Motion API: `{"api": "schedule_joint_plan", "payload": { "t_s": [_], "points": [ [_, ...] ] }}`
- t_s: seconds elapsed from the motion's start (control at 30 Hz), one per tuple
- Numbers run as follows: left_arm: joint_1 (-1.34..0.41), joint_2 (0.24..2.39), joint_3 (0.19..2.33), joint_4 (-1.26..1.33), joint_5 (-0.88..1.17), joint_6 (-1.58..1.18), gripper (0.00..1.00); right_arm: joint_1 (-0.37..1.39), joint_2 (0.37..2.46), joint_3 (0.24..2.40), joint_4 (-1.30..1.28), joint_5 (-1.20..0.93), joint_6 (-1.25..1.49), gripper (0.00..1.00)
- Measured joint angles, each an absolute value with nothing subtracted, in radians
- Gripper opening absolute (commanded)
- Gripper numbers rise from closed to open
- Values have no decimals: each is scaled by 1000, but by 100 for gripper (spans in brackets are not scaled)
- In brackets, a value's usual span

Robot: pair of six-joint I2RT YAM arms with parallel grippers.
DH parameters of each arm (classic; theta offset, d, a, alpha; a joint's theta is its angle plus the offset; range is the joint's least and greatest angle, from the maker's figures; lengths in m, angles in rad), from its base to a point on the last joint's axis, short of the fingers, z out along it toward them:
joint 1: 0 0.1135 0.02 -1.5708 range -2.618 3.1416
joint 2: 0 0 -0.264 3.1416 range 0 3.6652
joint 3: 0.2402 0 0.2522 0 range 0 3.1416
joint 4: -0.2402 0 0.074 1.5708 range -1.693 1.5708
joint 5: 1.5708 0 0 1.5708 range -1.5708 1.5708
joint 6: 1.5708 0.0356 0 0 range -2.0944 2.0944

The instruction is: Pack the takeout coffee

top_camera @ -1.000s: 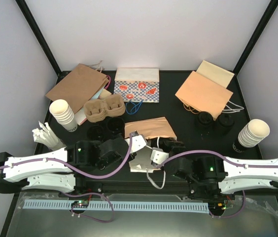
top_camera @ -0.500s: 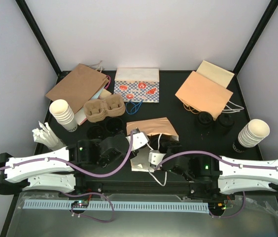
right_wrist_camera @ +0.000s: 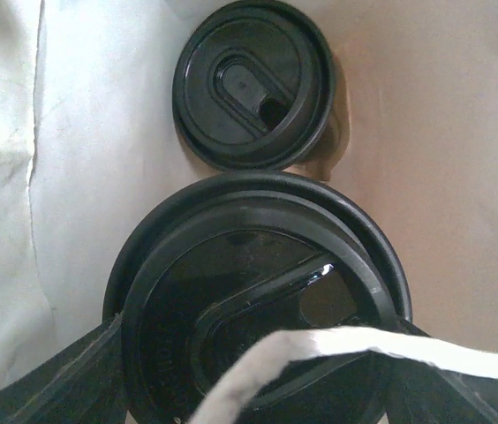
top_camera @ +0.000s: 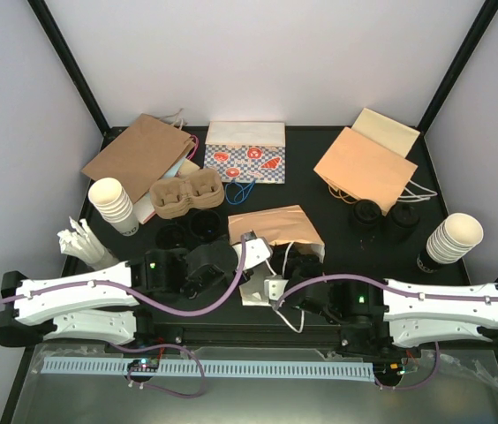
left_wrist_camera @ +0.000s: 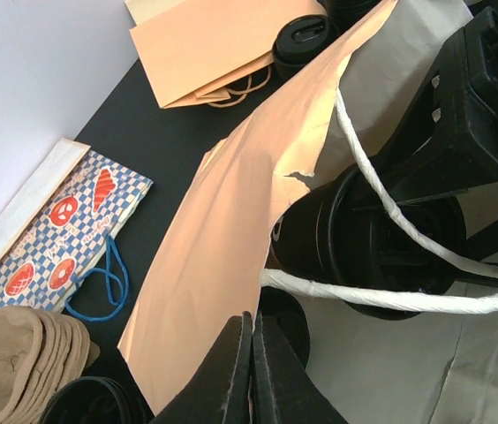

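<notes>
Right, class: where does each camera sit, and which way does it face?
Top external: high behind the bases, looking down on the table; left arm, right arm show.
Left wrist: high, looking down across the brown bag; left gripper shut on its edge.
Right wrist: looking down into the bag; right gripper around the held cup.
Shared: both wrist views show that cup and the white handle.

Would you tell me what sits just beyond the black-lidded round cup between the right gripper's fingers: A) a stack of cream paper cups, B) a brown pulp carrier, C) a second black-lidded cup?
C: a second black-lidded cup sits right beyond the gripped cup, both lids facing the wrist camera.
</notes>
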State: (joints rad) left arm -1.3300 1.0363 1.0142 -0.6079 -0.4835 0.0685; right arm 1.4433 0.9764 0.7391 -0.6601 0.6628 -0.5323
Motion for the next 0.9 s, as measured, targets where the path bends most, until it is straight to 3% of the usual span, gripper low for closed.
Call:
{"api": "schedule_joint_plan", "payload": {
  "t_s": [0.9],
  "points": [
    [-1296, 1000, 1014, -608, -386, 63, 2, 1396, 955, 682, -666, 697, -650, 56]
  ]
}}
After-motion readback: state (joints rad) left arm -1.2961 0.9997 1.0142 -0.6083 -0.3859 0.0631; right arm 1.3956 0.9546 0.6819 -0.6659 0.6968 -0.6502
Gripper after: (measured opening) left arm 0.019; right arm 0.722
